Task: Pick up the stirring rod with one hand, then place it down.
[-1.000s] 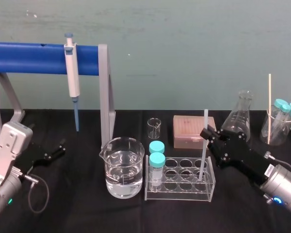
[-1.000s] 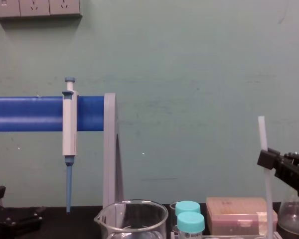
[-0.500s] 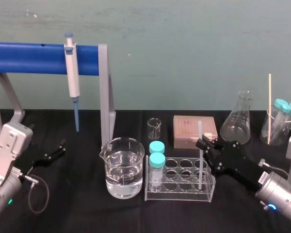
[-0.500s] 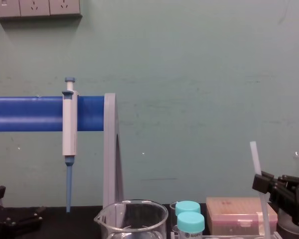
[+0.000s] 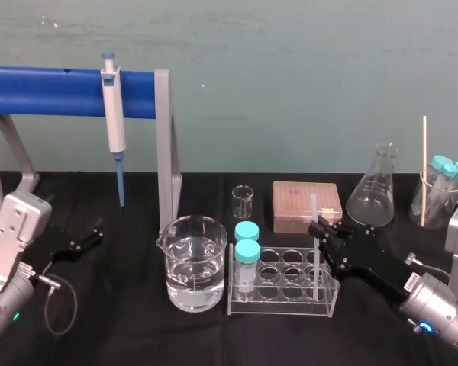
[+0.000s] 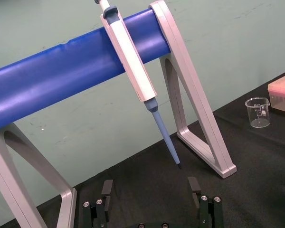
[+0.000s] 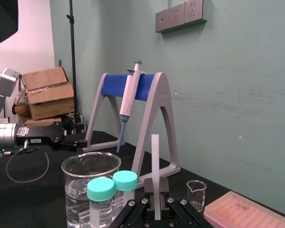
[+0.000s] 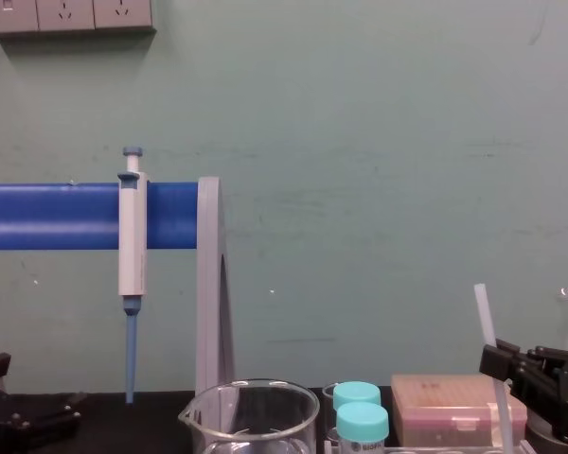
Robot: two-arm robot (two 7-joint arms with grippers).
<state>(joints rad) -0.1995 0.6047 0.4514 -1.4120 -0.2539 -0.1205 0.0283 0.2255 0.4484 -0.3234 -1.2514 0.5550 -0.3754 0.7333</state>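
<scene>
Gripping the stirring rod (image 5: pixel 314 206) upright, the right gripper (image 5: pixel 320 229) reaches in from the lower right of the head view, its black jaws closed on the rod at about a third of the way down from its top. The rod's lower part runs down into a hole at the right end of the clear test tube rack (image 5: pixel 282 303) in the lower centre of the frame, though whether its tip rests on the rack's floor is hard to make out through the plastic. Two teal-capped tubes (image 5: pixel 246 250) stand at the rack's left end, just beside a glass beaker (image 5: pixel 192 263) partly filled with clear liquid. In the right wrist view the rod (image 7: pixel 155 161) rises straight from between the jaws at bottom centre, and in the chest view it (image 8: pixel 486 317) shows at the lower right, leaning slightly left at the top. At the lower left of the head view the left gripper (image 5: pixel 85 238) lies low over the black table (image 5: pixel 122 335), well apart from the rack, with its fingers (image 6: pixel 107 189) spread wide. A white-and-blue pipette (image 5: pixel 113 114) hangs from the blue stand (image 5: pixel 53 91) at upper left. Behind the rack sit a small beaker (image 5: pixel 243 202), a pink box (image 5: pixel 307 204) and a conical flask (image 5: pixel 374 191).
</scene>
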